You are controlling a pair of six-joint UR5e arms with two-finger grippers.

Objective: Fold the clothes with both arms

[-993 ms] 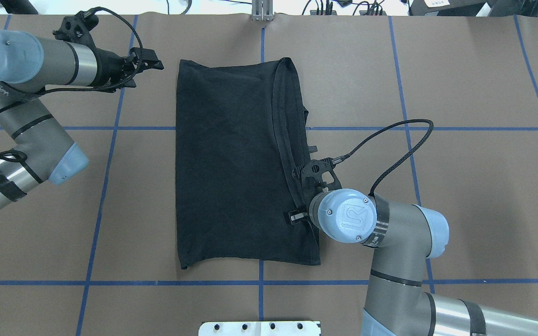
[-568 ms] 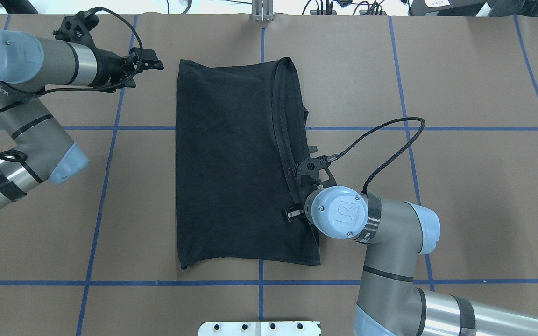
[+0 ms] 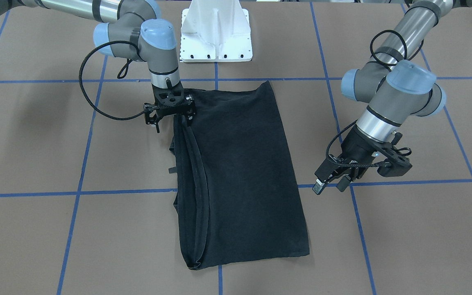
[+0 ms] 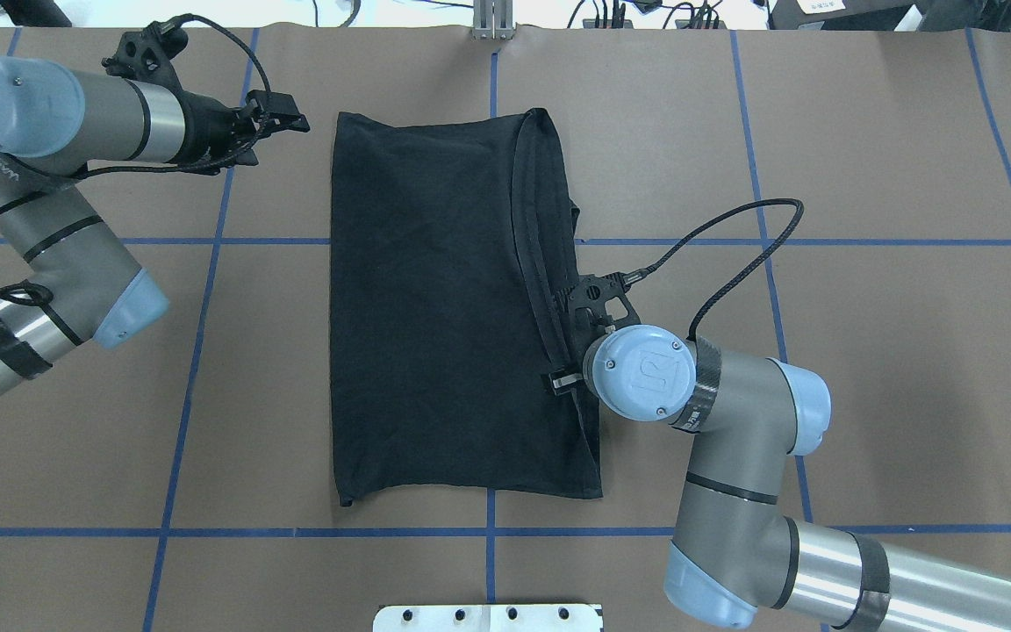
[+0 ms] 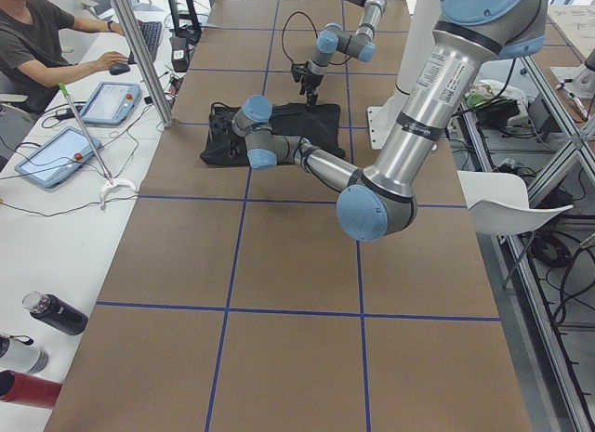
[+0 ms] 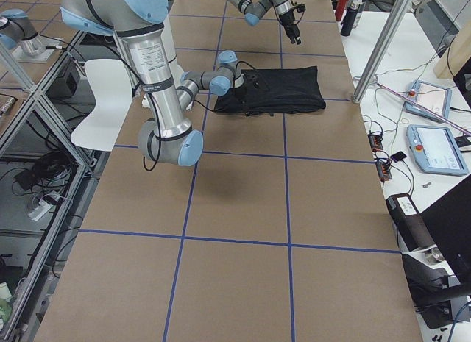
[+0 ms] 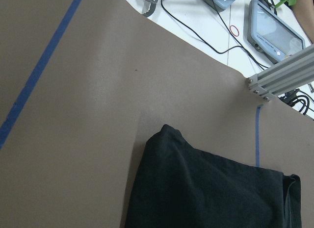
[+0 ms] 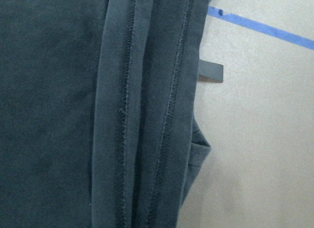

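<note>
T-shirt (image 4: 435,307), black, lies folded in a long rectangle at the middle of the brown surface (image 4: 865,351). The right gripper (image 3: 173,121) sits low over the shirt's layered hem edge, jaws spread, gripping nothing. The left gripper (image 3: 329,185) hovers beside the shirt, apart from it, jaws parted and empty.

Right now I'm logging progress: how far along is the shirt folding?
Done: the T-shirt lies folded into a long rectangle, hems stacked along one edge. In hand: the right end effector sits open at that edge; the left end effector hovers apart. Left: probably a crosswise fold.
</note>
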